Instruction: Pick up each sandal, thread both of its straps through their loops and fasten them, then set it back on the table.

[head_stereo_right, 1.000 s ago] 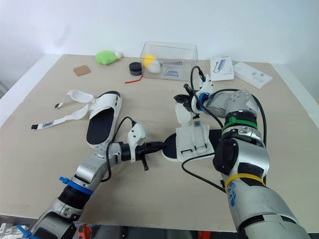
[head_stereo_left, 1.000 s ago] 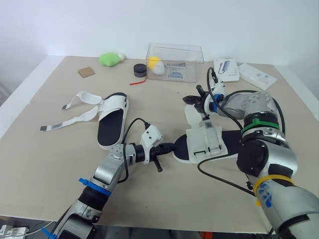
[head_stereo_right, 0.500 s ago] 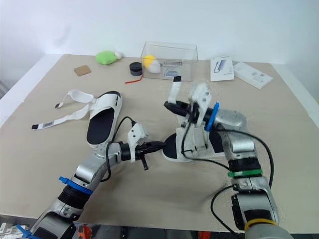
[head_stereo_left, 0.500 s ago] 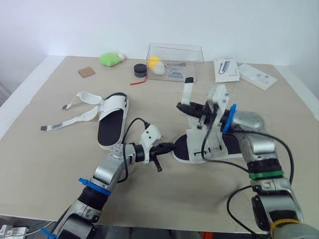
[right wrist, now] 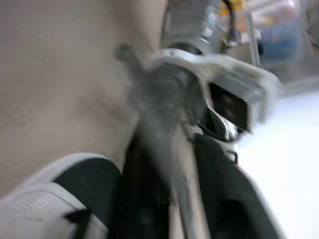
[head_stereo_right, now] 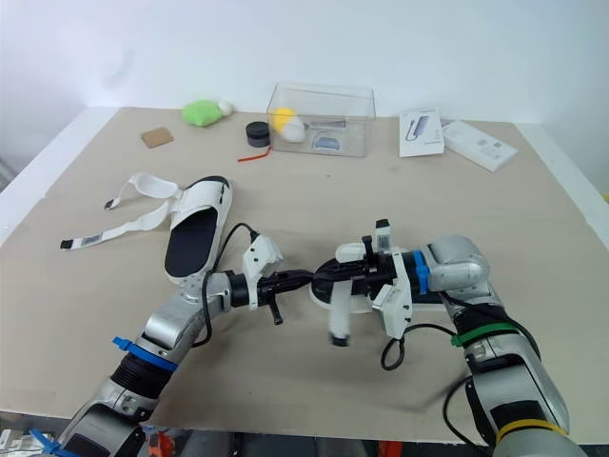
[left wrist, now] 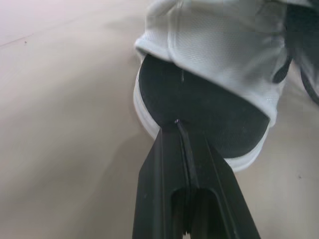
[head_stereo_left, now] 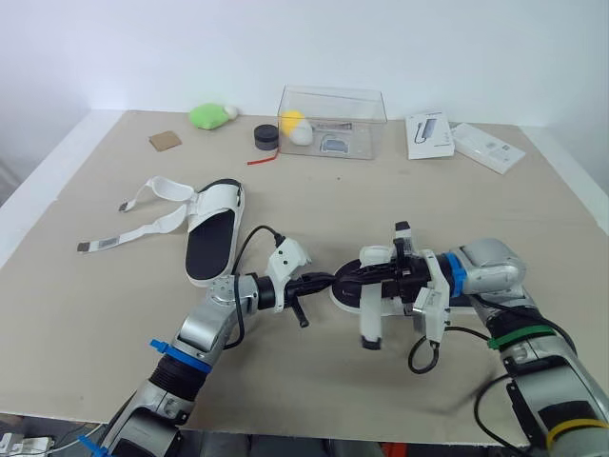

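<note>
One white sandal with a black insole (left wrist: 209,114) lies on the table in front of me. My left gripper (head_stereo_left: 324,282) is shut, its tips resting on the toe edge of the insole. From the other side my right gripper (head_stereo_left: 369,278) reaches low over this sandal. It is opening around a white strap (head_stereo_left: 370,324), whose free end hangs down toward the table's near side. The second sandal (head_stereo_left: 213,234) lies to the left with both straps (head_stereo_left: 152,206) loose and spread out on the table.
At the back stand a clear plastic box (head_stereo_left: 333,119), a small black jar (head_stereo_left: 267,134), a green plush (head_stereo_left: 209,114) and a brown square (head_stereo_left: 165,137). Two white boxes (head_stereo_left: 430,133) (head_stereo_left: 488,146) lie at the back right. Cables trail off both wrists.
My right arm has swung from behind the sandal, carried the strap up and over, and come down low across the sandal toward my left gripper. The left gripper has not moved.
</note>
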You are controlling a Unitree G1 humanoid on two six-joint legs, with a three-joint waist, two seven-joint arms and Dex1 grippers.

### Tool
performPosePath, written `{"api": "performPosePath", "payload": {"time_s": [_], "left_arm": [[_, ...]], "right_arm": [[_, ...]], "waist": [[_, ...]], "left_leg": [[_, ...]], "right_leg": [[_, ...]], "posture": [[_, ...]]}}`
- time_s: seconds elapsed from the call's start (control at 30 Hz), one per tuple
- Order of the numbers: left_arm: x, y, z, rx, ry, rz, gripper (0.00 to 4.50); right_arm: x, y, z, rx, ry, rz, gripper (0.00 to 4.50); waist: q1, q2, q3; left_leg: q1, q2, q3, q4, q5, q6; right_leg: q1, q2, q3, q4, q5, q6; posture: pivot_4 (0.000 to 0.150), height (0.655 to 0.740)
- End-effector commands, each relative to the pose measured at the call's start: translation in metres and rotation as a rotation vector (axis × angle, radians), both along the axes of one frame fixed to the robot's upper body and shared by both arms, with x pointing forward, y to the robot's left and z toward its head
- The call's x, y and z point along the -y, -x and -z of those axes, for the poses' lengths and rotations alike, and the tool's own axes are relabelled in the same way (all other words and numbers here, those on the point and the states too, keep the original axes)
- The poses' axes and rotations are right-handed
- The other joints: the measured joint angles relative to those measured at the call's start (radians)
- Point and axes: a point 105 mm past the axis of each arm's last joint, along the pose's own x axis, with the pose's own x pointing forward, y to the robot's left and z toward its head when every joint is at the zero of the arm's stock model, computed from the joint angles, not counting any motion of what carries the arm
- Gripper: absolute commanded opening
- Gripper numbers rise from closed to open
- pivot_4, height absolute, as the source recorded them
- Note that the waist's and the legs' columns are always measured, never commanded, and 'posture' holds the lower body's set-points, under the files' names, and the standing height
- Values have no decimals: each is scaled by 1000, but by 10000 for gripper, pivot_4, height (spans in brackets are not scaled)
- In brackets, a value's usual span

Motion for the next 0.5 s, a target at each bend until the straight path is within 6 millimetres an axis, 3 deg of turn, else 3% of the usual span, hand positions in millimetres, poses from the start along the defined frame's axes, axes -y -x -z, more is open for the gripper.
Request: {"api": "performPosePath", "payload": {"time_s": [0.03, 0.2, 0.5], "left_arm": [[-2, 0, 11, -27, -35, -9, 0], [-2, 1, 11, -28, -34, -7, 0], [2, 0, 7, -21, -21, 4, 0]], "right_arm": [[2, -3, -17, 26, -56, 5, 25711], [5, -9, -40, 57, -70, 29, 44466], [46, -17, -31, 138, 187, 118, 44466]], "waist": [[0, 0, 0], [1, 0, 0], [4, 1, 0]], "left_leg": [[0, 0, 0, 0, 0, 0], [1, 0, 0, 1, 0, 0], [1, -1, 0, 0, 0, 0]], "right_leg": [[0, 0, 0, 0, 0, 0], [1, 0, 0, 0, 0, 0], [1, -1, 0, 0, -1, 0]], "posture": [[1500, 7400], [1500, 7400], [1500, 7400]]}}
